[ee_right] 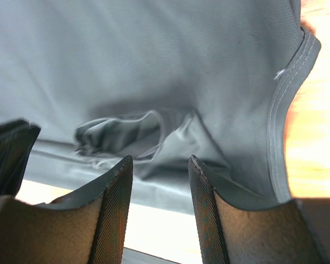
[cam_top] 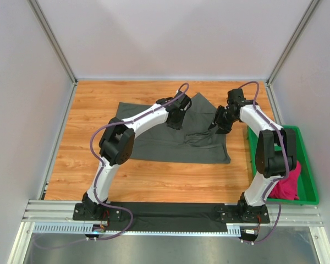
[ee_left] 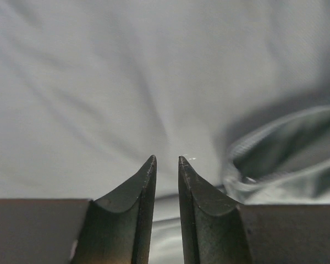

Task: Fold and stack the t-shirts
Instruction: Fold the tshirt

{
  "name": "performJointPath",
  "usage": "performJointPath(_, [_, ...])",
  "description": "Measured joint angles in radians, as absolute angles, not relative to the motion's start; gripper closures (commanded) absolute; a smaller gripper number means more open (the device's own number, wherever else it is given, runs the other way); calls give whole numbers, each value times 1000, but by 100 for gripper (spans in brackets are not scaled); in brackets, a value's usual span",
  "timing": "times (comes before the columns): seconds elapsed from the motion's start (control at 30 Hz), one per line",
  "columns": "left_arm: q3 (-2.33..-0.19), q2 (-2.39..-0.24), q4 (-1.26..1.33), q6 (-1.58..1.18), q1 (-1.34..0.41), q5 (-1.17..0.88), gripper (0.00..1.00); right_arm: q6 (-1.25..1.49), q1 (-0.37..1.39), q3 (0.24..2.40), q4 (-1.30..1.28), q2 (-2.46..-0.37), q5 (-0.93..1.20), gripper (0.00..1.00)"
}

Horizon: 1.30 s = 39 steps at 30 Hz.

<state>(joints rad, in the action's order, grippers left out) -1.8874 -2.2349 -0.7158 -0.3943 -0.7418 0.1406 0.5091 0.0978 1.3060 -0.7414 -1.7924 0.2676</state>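
Nearest us, the two arm bases (cam_top: 165,212) sit side by side at the front edge of the bench (cam_top: 82,170). A little beyond them, at 4 o'clock from the bench's middle, the green tray (cam_top: 303,144) holds the magenta-pink t-shirt (cam_top: 289,186). It lies crumpled in the tray's near end, and the right arm's elbow rises beside it.

Farther on, the charcoal grey t-shirt (cam_top: 170,146) lies spread on the wood at the middle of the bench, rumpled toward its 3 o'clock side. Both arms reach over it.

The left end effector (cam_top: 176,120) hangs over the shirt's middle. In its wrist view we see the tips almost together, with only a thin slit between them. Pale-lit cloth lies close beyond, and nothing shows in the slit.

The right end effector (cam_top: 219,125) is at the shirt's 2 o'clock corner. We see its fingers (ee_right: 113,209) spread, gripping nothing, with a small bunched fold of grey cloth just past the gap. A stitched hem (ee_right: 280,110) runs at 3 o'clock in that view, with bare wood beyond it.
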Motion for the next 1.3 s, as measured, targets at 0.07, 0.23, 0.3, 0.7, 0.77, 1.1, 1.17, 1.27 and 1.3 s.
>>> performJointPath(0.07, [-1903,-2234,-729,-393,-736,139,60,512,97,1301,-739,-1765,275,52])
performJointPath(0.23, [-1868,-2177,-685,-377,-748,-3,47,535,96,1254,-708,-1751,315,51])
performJointPath(0.3, [-1820,-2136,-641,-370,-753,-81,45,545,96,1237,-696,-1757,326,52])
performJointPath(0.7, [-1803,-2175,-588,-298,-790,-250,43,550,96,1250,-666,-1864,347,57])
performJointPath(0.77, [-1819,-2202,-597,-287,-793,-245,44,550,96,1260,-662,-1875,347,60])
performJointPath(1.1, [-1865,-2251,-630,-251,-796,-156,90,555,100,1354,-653,-1904,348,100])
performJointPath(1.17, [-1880,-2251,-634,-246,-796,-137,100,555,103,1373,-652,-1911,348,100])
performJointPath(1.27, [-1897,-2251,-635,-243,-796,-102,100,555,105,1391,-650,-1920,351,100])
performJointPath(1.3, [-1899,-2251,-635,-243,-796,-91,100,555,109,1398,-650,-1925,351,100])
